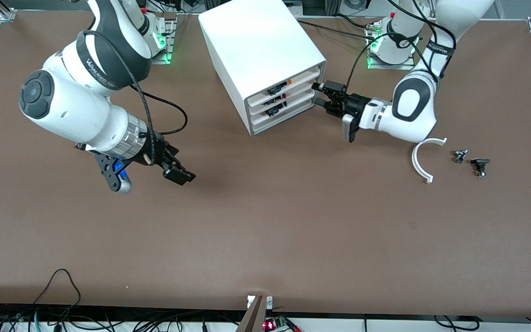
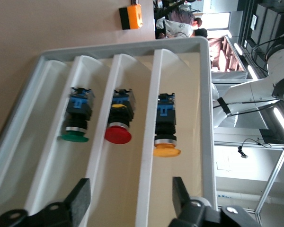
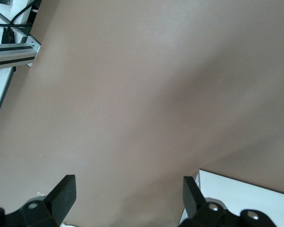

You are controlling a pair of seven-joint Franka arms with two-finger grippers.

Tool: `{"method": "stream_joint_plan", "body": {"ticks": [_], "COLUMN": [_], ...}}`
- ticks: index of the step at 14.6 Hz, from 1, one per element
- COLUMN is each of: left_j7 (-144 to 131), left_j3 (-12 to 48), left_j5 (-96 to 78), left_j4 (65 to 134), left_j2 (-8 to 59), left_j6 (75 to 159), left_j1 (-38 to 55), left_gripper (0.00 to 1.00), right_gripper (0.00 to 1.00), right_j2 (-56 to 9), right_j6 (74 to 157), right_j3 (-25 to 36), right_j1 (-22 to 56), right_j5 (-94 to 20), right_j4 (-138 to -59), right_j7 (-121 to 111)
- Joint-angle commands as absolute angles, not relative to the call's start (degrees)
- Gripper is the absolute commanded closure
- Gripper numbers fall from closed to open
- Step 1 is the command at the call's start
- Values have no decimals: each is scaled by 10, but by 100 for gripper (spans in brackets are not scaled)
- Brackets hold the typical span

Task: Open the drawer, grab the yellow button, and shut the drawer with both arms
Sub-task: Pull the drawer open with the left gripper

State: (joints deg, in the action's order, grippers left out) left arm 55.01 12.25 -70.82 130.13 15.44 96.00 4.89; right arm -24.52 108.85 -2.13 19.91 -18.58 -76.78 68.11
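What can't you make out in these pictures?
- Front view: whether the left tool touches the drawer; its fingers overlap the drawer's edge.
- Front view: the button, hidden in the drawer.
- Right wrist view: the right tool is cut off by the frame edge.

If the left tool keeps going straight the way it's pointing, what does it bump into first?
Probably the white cabinet: the open left tool points at its drawer fronts, about level with the drawer. Exact depth is unclear.
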Motion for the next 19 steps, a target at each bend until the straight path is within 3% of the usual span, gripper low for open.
{"method": "stream_joint_plan", "body": {"ticks": [1,4,7,10,15,19], "left_j7": [585,599,599,597,587,587], "left_j3": [141,170,176,170,155,154], "left_j5": [-739,-751,-753,-745,-628,-612], "left_j4": [1333,1343,1342,1331,1204,1158], "left_j2": [140,141,146,157,236,272], "left_j6": [968,968,968,969,965,964], "left_j1": [47,47,43,39,-23,-34], "left_gripper": [33,55,100,100,100,100], "right_gripper": [0,0,0,0,0,0], "right_j2": [-257,-258,-263,-274,-290,-298], "right_j6": [1092,1109,1129,1133,1140,1150], "right_j3": [-18,-18,-18,-18,-16,-14], "right_j1": [209,214,224,241,280,320], "right_j5": [-200,-207,-219,-218,-212,-177], "right_j4": [-747,-746,-746,-729,-708,-707], "right_j7": [706,722,751,786,885,963]}}
